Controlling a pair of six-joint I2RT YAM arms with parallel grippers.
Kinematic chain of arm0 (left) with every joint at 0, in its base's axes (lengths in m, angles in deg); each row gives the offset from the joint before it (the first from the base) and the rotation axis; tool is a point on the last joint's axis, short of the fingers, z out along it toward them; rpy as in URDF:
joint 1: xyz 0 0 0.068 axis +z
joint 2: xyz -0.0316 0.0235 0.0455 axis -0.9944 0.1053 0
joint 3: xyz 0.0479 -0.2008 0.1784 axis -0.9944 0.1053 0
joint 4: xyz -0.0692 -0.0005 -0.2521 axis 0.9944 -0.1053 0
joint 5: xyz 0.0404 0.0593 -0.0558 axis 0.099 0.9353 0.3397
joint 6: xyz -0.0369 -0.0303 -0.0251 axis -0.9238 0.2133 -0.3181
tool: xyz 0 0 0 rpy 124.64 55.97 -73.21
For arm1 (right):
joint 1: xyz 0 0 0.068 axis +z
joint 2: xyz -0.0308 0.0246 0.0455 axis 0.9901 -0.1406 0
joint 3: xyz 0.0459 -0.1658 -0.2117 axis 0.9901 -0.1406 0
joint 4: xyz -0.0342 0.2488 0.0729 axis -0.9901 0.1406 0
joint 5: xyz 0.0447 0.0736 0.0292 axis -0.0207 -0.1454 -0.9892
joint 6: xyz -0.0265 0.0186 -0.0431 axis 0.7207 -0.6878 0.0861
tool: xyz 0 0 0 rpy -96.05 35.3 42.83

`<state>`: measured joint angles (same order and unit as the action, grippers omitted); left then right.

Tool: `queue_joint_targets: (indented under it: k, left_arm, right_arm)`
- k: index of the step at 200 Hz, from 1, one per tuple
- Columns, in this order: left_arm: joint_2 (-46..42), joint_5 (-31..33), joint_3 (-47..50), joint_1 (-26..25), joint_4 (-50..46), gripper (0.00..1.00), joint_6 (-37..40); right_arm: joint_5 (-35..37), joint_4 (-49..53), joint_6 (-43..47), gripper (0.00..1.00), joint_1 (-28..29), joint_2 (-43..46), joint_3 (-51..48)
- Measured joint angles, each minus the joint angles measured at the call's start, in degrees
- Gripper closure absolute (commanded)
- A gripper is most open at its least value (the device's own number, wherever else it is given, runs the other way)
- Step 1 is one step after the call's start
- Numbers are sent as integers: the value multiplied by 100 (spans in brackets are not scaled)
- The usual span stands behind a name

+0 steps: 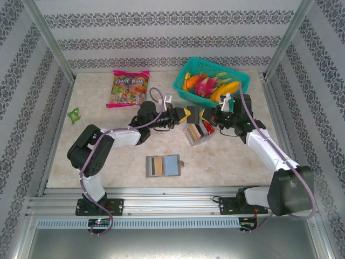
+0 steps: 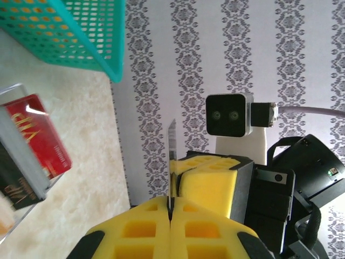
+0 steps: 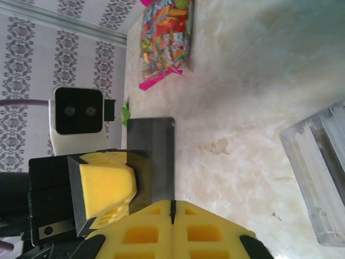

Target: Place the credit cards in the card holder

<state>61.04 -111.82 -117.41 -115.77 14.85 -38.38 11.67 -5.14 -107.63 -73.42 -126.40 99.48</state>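
Note:
A dark grey credit card hangs above the table between both grippers. My left gripper is shut on it; in the left wrist view the card stands edge-on out of the closed yellow pads. My right gripper is shut too, and one edge of the card runs into its seam. More credit cards, a red one among them, stand in a clear box just below. The card holder lies open and flat nearer the front, showing tan and pale blue panels.
A teal basket of toy fruit stands at the back right, close behind the right arm. A candy bag lies at the back left, a small green object near the left edge. Patterned walls enclose the table.

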Motion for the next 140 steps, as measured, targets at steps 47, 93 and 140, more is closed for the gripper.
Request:
queue_joint_targets:
  k: [47, 93, 140]
  left_arm:
    - [-1606, 343, 1609, 223, -1460, 100, 804]
    - [-3707, 876, 3008, 190, -3206, 100, 1486]
    - [-4153, 1248, 3357, -59, -4006, 100, 1687]
  right_arm:
    - [673, 315, 293, 77, 734, 345, -667]
    - [1384, 188, 74, 65, 2081, 278, -1698]
    - [1694, -400, -278, 62, 2651, -332, -2002]
